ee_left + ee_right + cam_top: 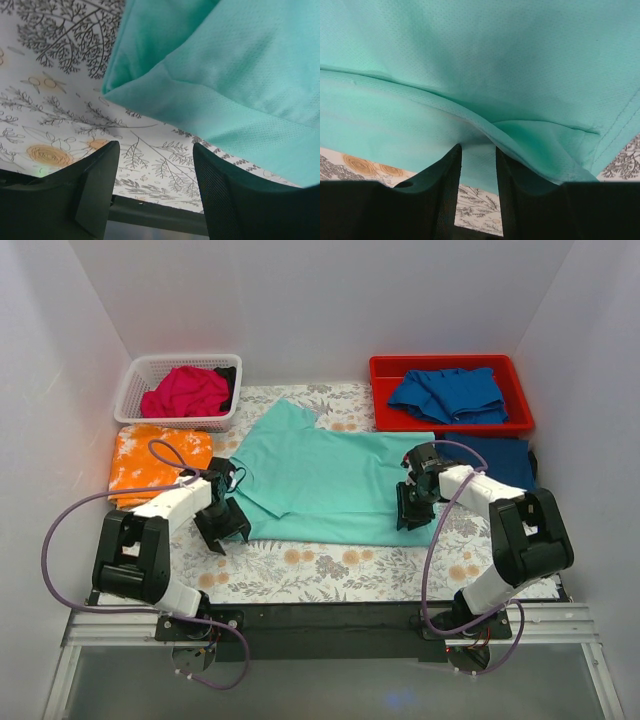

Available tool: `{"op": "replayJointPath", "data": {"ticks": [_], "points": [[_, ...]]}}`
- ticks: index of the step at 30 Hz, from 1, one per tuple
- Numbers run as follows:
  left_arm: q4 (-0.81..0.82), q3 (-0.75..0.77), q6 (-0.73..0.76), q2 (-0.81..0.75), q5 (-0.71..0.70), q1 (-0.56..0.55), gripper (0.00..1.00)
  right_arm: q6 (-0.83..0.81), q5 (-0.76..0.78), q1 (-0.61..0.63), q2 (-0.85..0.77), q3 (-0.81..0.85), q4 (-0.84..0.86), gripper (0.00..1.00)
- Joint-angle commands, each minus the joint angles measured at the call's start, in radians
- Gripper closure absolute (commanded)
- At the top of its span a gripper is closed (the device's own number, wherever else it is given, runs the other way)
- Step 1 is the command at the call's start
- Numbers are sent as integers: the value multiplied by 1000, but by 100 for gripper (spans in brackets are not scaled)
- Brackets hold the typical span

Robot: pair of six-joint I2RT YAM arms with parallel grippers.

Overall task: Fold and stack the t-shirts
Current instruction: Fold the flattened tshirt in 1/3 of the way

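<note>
Working from the overhead view, you have the mint-teal t-shirt (330,475) spread flat on the floral sheet (300,565), with its long axis running left to right between the 2 arms. Each arm sits at 1 end of the near hem. Your left gripper (222,528) is just off the shirt's near-left corner. In its wrist view the jaws stand wide apart with only printed sheet between them, holding nothing. The cloth's corner (240,75) lies just beyond the tips and off toward the left-hand finger. That offset is what the next grasp turns on: I judge you need to move forward and slightly toward the shirt before closing. Your right gripper (412,515) is already over the near-right edge. There the jaws are drawn to a narrow slot, and a raised fold of the shirt (480,60) runs straight into their tips. You cannot tell from these views whether that fold is actually pinched, so confirm it before you lift either end.
</note>
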Motion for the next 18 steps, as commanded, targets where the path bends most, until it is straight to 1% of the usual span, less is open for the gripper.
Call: {"op": "replayJointPath", "data": {"ticks": [1,4,8,12,15,17,18], "points": [[-83,12,-49,-62,21,8,41,-13,30,1,-36,-39,-109,60],[-110,-3,-65,-101,31,8,41,-14,31,3,-61,-59,-132,60],[-106,-22,-73,-125,29,8,41,-19,33,1,-73,-85,-128,60],[-100,113,-63,-173,-35,8,41,-25,33,1,-67,-78,-125,61],[-34,173,-24,-190,-58,8,41,-31,37,1,-70,-87,-113,61],[7,202,-20,-129,-67,7,41,-30,33,1,-68,-90,-103,61],[62,193,-15,-95,-66,7,41,-28,27,1,-68,-91,-97,61]]}}
